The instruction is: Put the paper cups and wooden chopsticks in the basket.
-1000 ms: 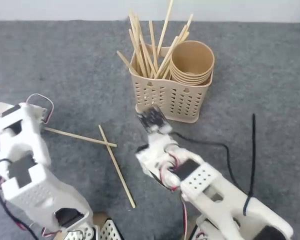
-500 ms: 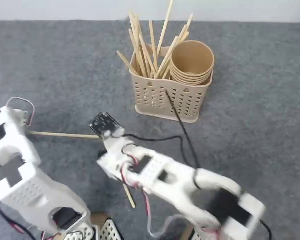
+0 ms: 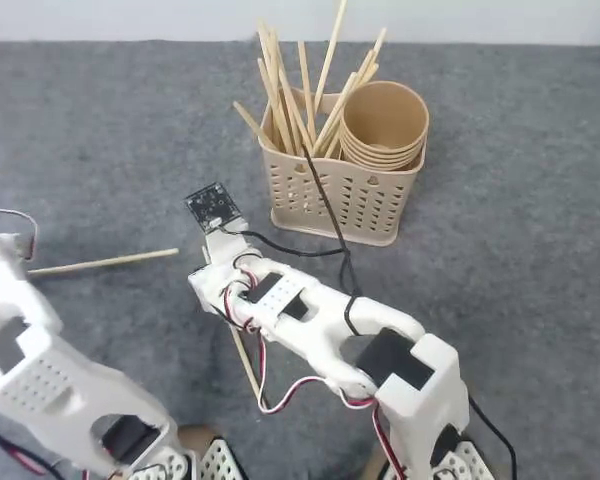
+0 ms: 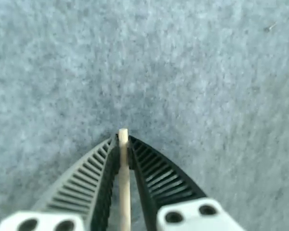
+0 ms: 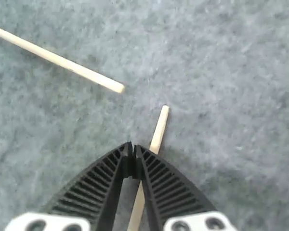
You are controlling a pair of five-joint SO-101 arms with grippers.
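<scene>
The beige perforated basket (image 3: 340, 195) stands at the back with a stack of paper cups (image 3: 384, 122) and several wooden chopsticks (image 3: 292, 95) upright in it. My left gripper (image 4: 124, 138) is shut on one chopstick (image 4: 124, 183), whose free end (image 3: 110, 262) sticks out to the right of the left arm (image 3: 20, 340) in the high view. My right gripper (image 5: 132, 147) is shut with nothing between its fingers. It hangs just over the end of a second chopstick (image 5: 160, 126) lying on the carpet (image 3: 245, 365). The held chopstick's tip (image 5: 62, 61) lies a little beyond it.
Grey carpet (image 3: 520, 250) covers the table. The right arm (image 3: 310, 325) stretches across the middle, and its black cable (image 3: 325, 215) runs in front of the basket. Open carpet lies to the basket's left and right.
The right arm has swung left from beside the basket to above the lying chopstick. The left arm has drawn its chopstick leftward, so the two chopsticks no longer cross.
</scene>
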